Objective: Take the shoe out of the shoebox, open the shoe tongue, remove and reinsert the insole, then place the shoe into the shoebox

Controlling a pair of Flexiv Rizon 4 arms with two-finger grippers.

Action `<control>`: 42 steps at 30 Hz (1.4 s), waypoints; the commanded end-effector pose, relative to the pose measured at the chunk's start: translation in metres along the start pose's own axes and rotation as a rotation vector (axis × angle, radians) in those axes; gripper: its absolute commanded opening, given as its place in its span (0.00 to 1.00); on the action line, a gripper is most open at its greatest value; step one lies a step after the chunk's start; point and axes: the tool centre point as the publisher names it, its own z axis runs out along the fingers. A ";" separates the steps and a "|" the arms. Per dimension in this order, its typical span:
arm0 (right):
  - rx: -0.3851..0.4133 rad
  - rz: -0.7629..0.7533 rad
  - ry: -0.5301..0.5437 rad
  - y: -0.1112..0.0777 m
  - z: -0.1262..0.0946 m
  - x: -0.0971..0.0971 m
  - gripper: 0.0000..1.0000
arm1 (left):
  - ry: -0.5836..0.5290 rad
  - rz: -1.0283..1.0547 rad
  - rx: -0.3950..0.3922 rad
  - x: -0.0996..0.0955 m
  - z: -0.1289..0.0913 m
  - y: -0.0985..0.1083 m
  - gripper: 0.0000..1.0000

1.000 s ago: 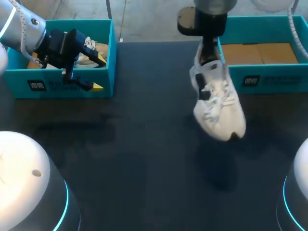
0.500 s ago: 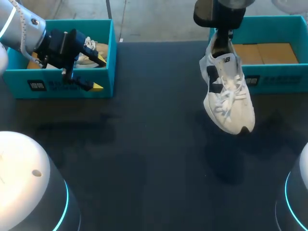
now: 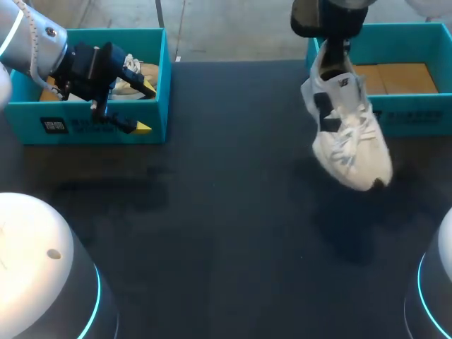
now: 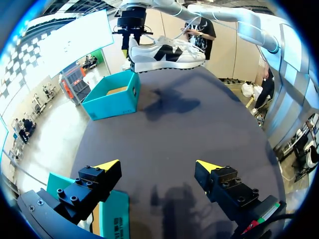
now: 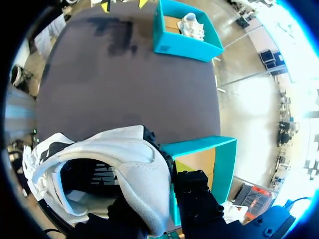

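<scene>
A white shoe (image 3: 346,134) with dark side marks hangs toe-down above the table, in front of the right teal shoebox (image 3: 402,116). My right gripper (image 3: 332,53) is shut on its heel collar. In the right wrist view the heel (image 5: 124,164) is pinched between the fingers of that gripper (image 5: 159,177), one finger (image 5: 194,194) outside. My left gripper (image 3: 145,108) stands open over the front wall of the left teal shoebox (image 3: 85,127), nothing between its yellow tips. In the left wrist view the left gripper (image 4: 158,167) faces the far-off shoe (image 4: 167,54).
A second white shoe (image 3: 134,74) lies inside the left shoebox. The right shoebox holds brown paper (image 3: 381,78). Dark table surface (image 3: 226,212) spreads between the two boxes.
My right arm has carried the shoe to the right, closer to the front of the right shoebox. The left arm has stayed where it was.
</scene>
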 end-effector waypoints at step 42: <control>0.096 -0.076 0.098 -0.131 0.043 -0.085 0.00 | 0.000 0.000 -0.003 0.000 0.000 0.000 1.00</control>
